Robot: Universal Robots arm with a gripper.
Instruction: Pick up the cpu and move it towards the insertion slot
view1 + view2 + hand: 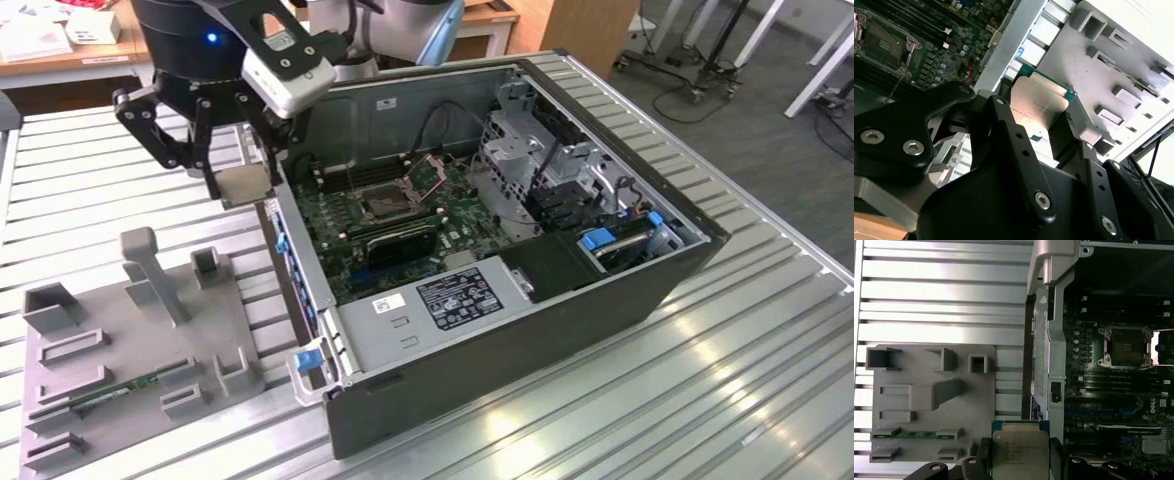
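Ribbed metal tabletop (694, 390) carries an open computer case (534, 330) and, beside it, a grey fixture tray (134, 350) with a green memory stick (127, 388) in one holder; the exterior view also takes in desks and chair legs behind. Above the gap between tray and case wall hangs the gripper (238, 180), its black fingers (1004, 130) clamped on the cpu (1020, 452), whose silvery lid bears faint print too small to read. Both wrist views show the insertion slot (1126, 346), its frame open, on the green motherboard (1114, 405) well apart from the held chip, across the case wall from the gripper.
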